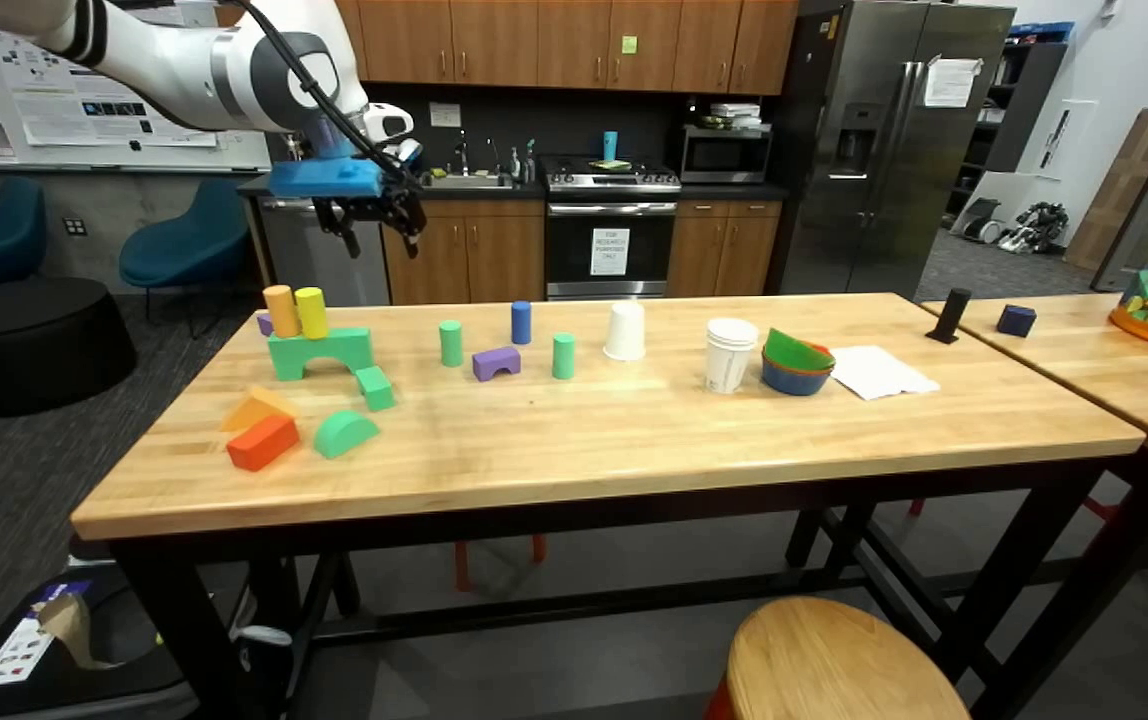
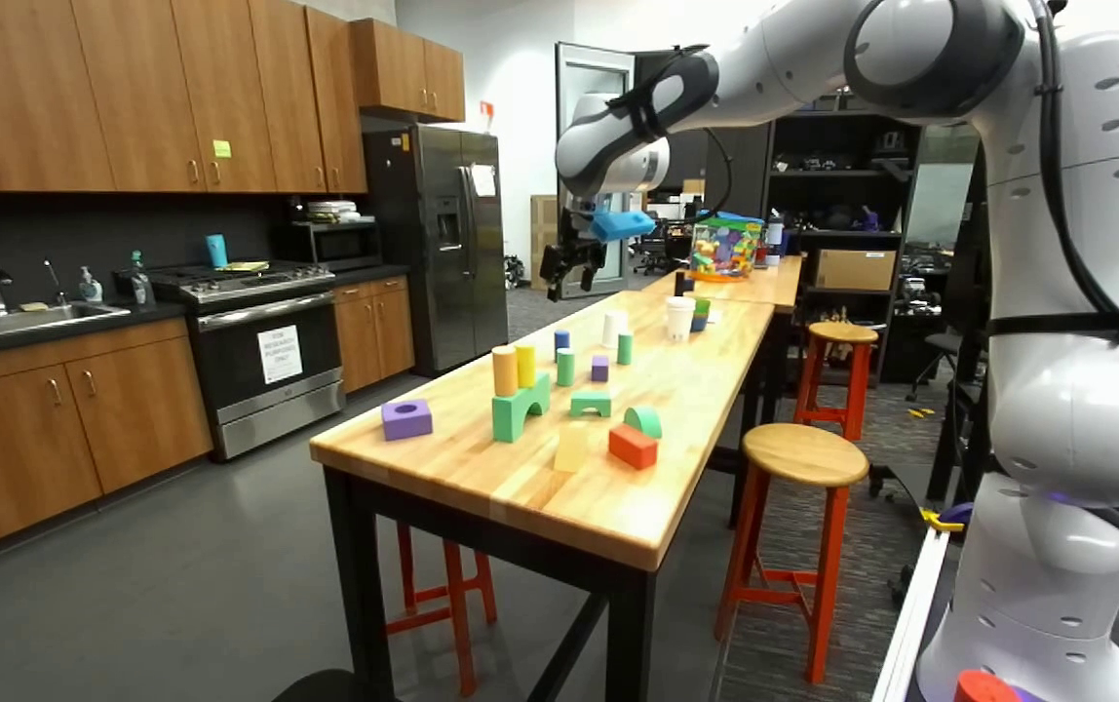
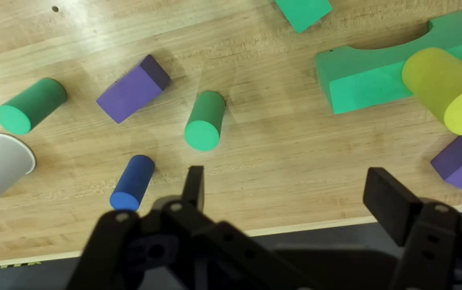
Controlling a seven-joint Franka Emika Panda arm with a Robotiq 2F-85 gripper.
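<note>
From where I stood, a black claw (image 3: 287, 183) hung above a wooden table (image 1: 634, 460), close to the long edge that faced the stove (image 1: 644, 255). Its two fingers (image 3: 392, 205) pointed down, spread wide apart, with nothing between them; the line from one to the other ran roughly along that edge. What looked nearest was a green cylinder (image 3: 206, 121), upright on the tabletop, its long axis vertical. From the claw it lay below, toward the short edge where another table (image 1: 1084, 350) began, and slightly inward from the stove-side edge; the finger toward that short edge was the nearer one. Near it, closer to the stove, stood a blue cylinder (image 3: 132, 183). A purple arch (image 1: 496, 360) sat a little farther inward, and beyond it came a matching green cylinder (image 1: 563, 356) and an upturned white cup (image 1: 624, 332). Toward the opposite short edge, a green bridge (image 1: 324, 347) carried a yellow cylinder (image 1: 312, 312) and an orange cylinder (image 1: 281, 311), both upright, while a purple block (image 2: 406, 421) with a hole rested near the stove-side corner of that end.
</note>
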